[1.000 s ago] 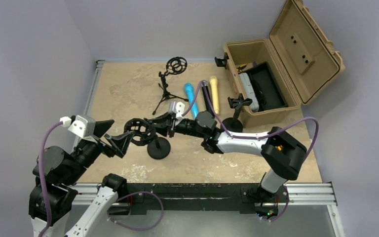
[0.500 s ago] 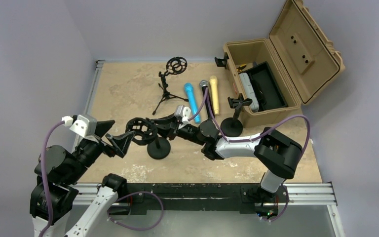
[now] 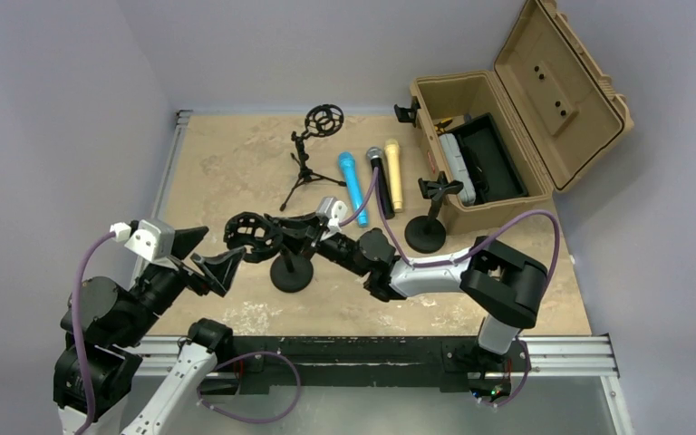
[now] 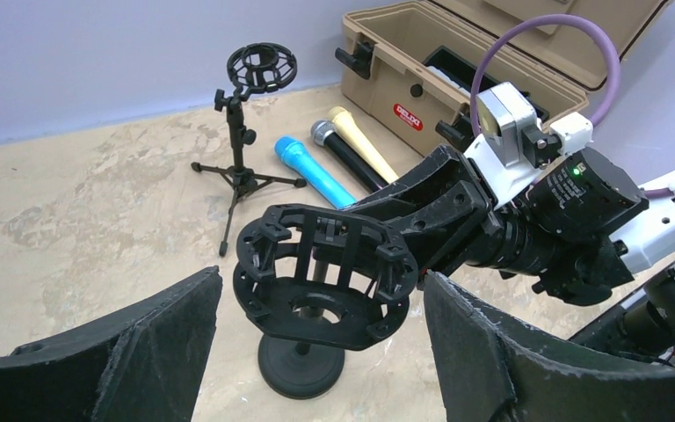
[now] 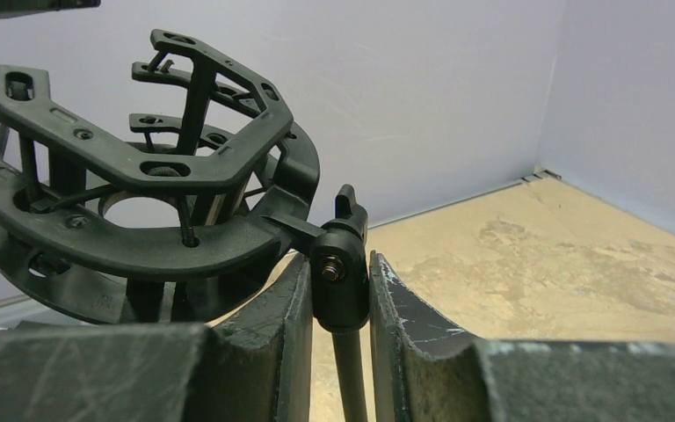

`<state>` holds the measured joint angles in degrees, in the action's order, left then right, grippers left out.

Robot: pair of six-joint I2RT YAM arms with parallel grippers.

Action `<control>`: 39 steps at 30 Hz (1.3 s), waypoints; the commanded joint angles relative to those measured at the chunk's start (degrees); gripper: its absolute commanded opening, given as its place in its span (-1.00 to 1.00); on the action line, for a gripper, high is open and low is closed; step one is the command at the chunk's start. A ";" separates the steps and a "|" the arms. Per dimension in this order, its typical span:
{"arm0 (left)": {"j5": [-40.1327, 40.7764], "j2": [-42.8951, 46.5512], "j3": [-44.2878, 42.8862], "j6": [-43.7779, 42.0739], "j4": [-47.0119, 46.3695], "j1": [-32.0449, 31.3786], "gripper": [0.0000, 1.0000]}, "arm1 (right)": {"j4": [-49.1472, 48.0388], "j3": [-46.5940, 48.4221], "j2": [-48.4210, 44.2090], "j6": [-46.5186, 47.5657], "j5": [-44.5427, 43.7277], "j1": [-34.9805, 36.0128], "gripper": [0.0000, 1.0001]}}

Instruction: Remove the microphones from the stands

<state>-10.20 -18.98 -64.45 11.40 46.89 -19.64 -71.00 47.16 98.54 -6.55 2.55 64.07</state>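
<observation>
A black stand with a round base [image 3: 292,272] carries a cage-like shock mount [image 3: 256,237] [image 4: 321,272] whose ring holds nothing. My right gripper [image 3: 297,232] [image 5: 341,268] is shut on the stand's swivel joint [image 5: 340,264], just under the mount. On the mount's left my left gripper [image 3: 208,256] [image 4: 321,294] is open, one finger on each side of the mount and apart from it. A blue microphone [image 3: 352,186], a black microphone [image 3: 381,181] and a gold microphone [image 3: 394,172] lie side by side on the table behind.
A small tripod stand [image 3: 306,163] with its own shock mount stands at the back. Another round-based stand [image 3: 430,222] with a clip is beside the open tan case [image 3: 489,145] at the back right. The table's left rail [image 3: 168,172] runs close to my left arm.
My right arm has shifted a little, tilting the shock mount slightly left and away. My left gripper has hardly moved, off the mount, still open.
</observation>
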 commanded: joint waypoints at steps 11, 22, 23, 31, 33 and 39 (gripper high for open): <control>-7.21 -6.02 1.26 1.51 -1.27 -0.22 0.75 | 17.94 -6.00 1.83 -0.59 -8.55 3.25 -1.00; -12.16 -9.35 2.01 2.31 -3.30 -0.22 0.63 | 22.22 -4.05 -2.92 -2.85 -9.01 3.38 0.09; -12.13 -9.07 2.28 2.31 -3.22 -0.22 0.62 | 22.64 -4.15 -4.09 -3.21 -9.10 3.33 0.20; -11.37 -7.48 2.65 2.18 -2.36 -0.22 0.60 | 27.68 -4.33 -13.32 -6.47 -8.33 3.36 0.41; -10.63 -7.12 1.96 1.63 -1.73 -0.22 0.64 | 29.61 -4.83 -15.88 -7.43 -9.22 3.26 0.44; -7.52 -5.80 -1.05 0.01 0.07 -0.22 0.74 | 37.74 -2.71 -19.99 -9.51 -9.85 -1.50 0.46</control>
<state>-19.66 -25.91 -62.08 12.67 47.62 -19.66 -39.77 42.46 80.55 -13.47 -6.48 66.17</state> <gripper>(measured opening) 0.856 0.729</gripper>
